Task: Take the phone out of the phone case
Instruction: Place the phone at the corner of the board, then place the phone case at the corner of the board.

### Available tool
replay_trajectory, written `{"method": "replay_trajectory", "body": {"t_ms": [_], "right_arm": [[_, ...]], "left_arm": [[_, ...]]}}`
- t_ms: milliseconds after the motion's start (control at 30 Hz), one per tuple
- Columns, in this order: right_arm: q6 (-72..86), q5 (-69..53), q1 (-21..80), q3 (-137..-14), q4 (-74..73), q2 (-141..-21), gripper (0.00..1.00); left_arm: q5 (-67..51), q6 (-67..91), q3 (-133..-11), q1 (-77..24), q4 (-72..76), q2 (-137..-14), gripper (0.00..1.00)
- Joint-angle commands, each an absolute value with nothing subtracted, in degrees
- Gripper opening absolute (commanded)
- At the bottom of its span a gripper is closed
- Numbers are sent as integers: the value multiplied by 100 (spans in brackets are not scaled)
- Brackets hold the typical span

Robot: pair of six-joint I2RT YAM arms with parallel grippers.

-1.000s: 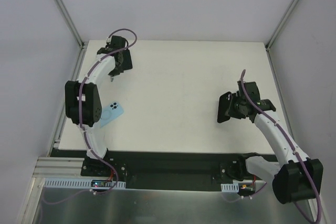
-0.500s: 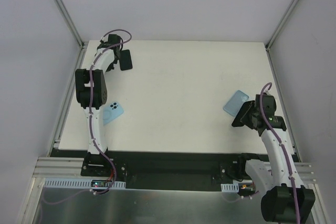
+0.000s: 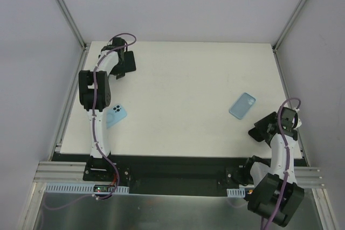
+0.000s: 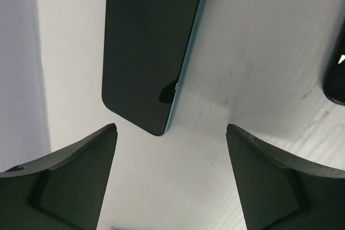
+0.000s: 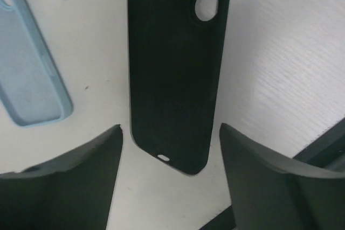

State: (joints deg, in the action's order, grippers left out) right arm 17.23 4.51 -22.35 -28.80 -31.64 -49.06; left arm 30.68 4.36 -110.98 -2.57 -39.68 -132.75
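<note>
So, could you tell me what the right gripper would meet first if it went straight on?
Probably the black phone case, lying ahead of the right gripper between its open fingers; depth is unclear.

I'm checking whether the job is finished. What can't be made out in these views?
Top view: left arm covers part of the blue item; phone inside or not, too small.
Left wrist: dark phone cut off by top edge.
Right wrist: black case cut off by top edge; blue case by left edge.
</note>
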Motion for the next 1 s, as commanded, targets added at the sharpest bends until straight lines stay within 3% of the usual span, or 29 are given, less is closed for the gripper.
{"method": "replay_trajectory", "body": {"t_ms": [0,33,233,433,633,767,967], "right_arm": [[1872,70,-2645,-2804,-2908,-4773,90],[1863,123,-2680,-2821,-3083,-4694,98],[1819,624,-2733,-3146,-3840,-4142,96],[1503,2,-2523,-3699,-4025,-3911,96],[1441,490,-1057,-4341,-4236,-3955,96],[1591,826,33,-4552,-4254,-4236,96],[1845,1019,930,-4509,-4061,-4596,96]], "left_arm": [[2506,860,-10873,-246,-4245,-12368,82],[2487,905,-10794,-246,-4263,-12123,83],[2294,1213,-9924,-246,-4333,-10849,85],[1269,1678,-8221,-115,-4176,-9451,88],[704,2179,-6611,-35,-4175,-8607,89],[168,2941,-5663,131,-4087,-7990,96],[219,3997,-4817,562,-3902,-7217,99]]}}
